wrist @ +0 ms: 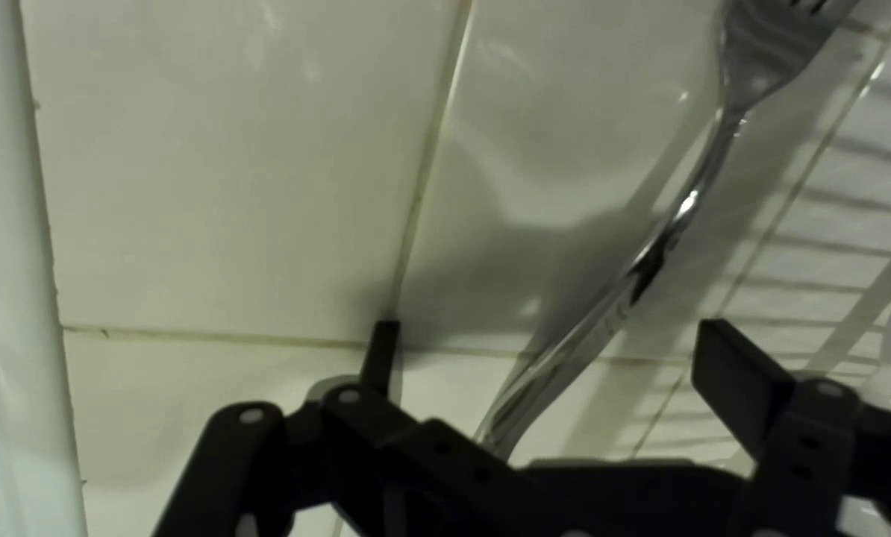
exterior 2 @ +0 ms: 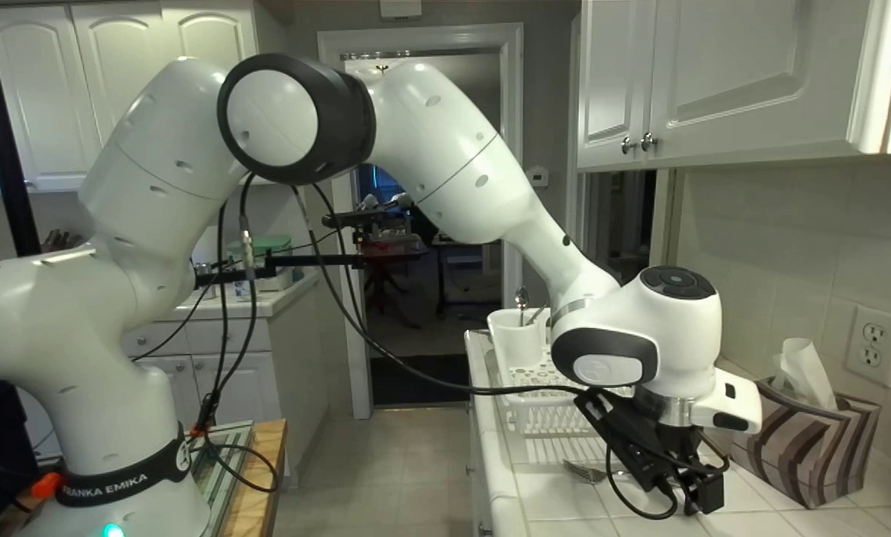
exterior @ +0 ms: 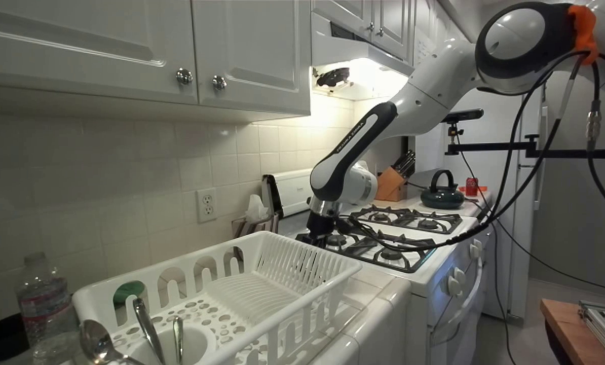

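Note:
My gripper is open over the white tiled counter, with its black fingers wide apart. A silver fork lies on the tiles. In the wrist view its handle runs between the two fingers and its tines are at the upper right. The handle's end is hidden behind the gripper. Neither finger visibly touches the fork. In an exterior view the gripper is low at the counter, and the fork's head shows left of it. In an exterior view the gripper is beyond the dish rack, its fingertips unclear.
A white dish rack with a utensil cup stands near the gripper. A striped tissue box is beside the gripper, against the wall. A gas stove, a kettle and a knife block stand farther along.

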